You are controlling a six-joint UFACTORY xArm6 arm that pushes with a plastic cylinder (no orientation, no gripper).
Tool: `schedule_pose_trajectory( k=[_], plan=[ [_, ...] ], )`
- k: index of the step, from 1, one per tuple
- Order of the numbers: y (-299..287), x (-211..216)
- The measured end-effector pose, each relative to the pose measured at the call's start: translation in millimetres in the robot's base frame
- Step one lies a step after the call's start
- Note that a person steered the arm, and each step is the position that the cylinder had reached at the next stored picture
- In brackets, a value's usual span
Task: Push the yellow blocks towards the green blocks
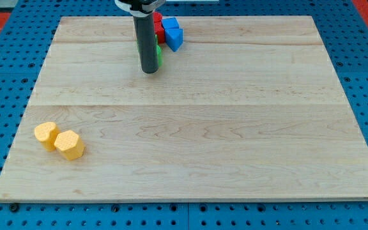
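Yellow blocks (59, 140) sit touching near the table's (235, 128) bottom-left corner, so I'd bring my tip (149, 70), a bare rod tool holding nothing, from beside the top-edge green blocks (159, 54) round behind them.

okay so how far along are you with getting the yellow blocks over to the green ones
Done: nothing yet. Both yellow blocks sit touching each other near the view's bottom left of the board, far from the green blocks at the view's top, which my rod mostly hides.
In hand: my tip is moving by the green blocks, beside the red block and blue blocks.
Left: reach the yellows and make the whole push.
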State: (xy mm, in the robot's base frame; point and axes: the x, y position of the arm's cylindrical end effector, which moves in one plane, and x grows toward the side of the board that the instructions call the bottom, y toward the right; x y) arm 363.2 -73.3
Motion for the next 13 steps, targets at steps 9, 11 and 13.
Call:
schedule_pose_trajectory(
  k=[9, 11, 13],
  plan=[
    [-151.6, 146.6],
    [-198.2, 173.1],
    [-195.7, 127.9]
  ],
)
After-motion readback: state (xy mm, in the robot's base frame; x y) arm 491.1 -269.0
